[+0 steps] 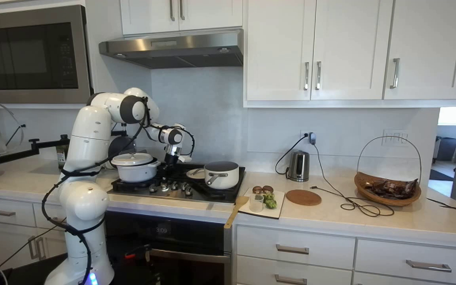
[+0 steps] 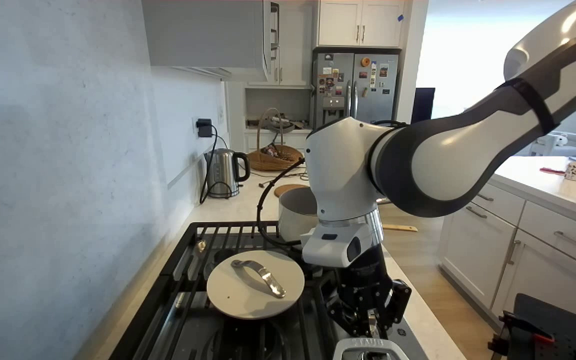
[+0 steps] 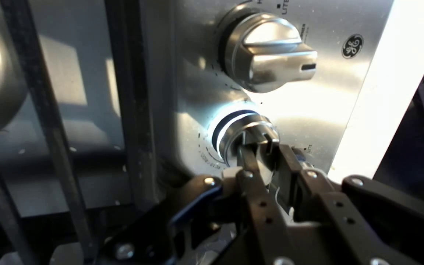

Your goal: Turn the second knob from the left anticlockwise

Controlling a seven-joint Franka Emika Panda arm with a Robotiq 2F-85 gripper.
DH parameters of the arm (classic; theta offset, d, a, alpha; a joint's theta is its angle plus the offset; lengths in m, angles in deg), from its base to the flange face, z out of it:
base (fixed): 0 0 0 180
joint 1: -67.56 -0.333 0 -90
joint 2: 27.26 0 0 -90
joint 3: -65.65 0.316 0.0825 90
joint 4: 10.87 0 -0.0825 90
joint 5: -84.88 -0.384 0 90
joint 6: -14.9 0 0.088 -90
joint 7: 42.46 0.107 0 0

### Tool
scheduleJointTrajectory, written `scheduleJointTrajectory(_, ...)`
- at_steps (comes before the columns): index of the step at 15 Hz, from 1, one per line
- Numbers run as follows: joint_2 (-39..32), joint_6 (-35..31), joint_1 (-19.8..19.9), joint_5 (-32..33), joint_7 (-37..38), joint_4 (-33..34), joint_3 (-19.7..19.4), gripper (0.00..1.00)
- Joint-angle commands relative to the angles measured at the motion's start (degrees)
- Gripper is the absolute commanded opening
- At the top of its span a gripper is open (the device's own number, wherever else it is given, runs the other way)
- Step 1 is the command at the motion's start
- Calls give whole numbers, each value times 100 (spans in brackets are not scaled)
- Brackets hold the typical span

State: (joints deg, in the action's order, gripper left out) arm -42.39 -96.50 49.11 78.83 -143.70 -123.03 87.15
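Knob (image 3: 254, 127) sits pinched by the claw (image 3: 269, 156) on the steel cooktop (image 3: 197, 86), white cabinets (image 1: 210, 16) above

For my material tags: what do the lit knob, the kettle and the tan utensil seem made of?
Lit knob: metal, or a metallic coating, satin to glossy; its silvery surface carries bright highlights.
Kettle: probably stainless steel, shiny, judging by its grey reflections.
Tan utensil: likely wood or bamboo, matte, from its warm, shineless colour.
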Motion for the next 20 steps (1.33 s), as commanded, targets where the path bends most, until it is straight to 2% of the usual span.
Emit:
scheduleJointTrajectory(1,-71,448,25,155,-125,-335,9,45)
scheduleJointTrajectory(2,-73,473,23,153,-113,-320,9,46)
scheduleJointTrajectory(5,-88,787,11,210,-24,-180,0,66)
scheduleJointTrajectory(8,-63,1209,-35,356,80,2,-4,90)
scheduleJointTrajectory(10,-85,1464,-89,475,185,133,2,99)
scheduleJointTrajectory(14,-96,1874,-183,686,227,406,30,100)
scheduleJointTrajectory(20,123,2175,-156,519,208,476,60,100)
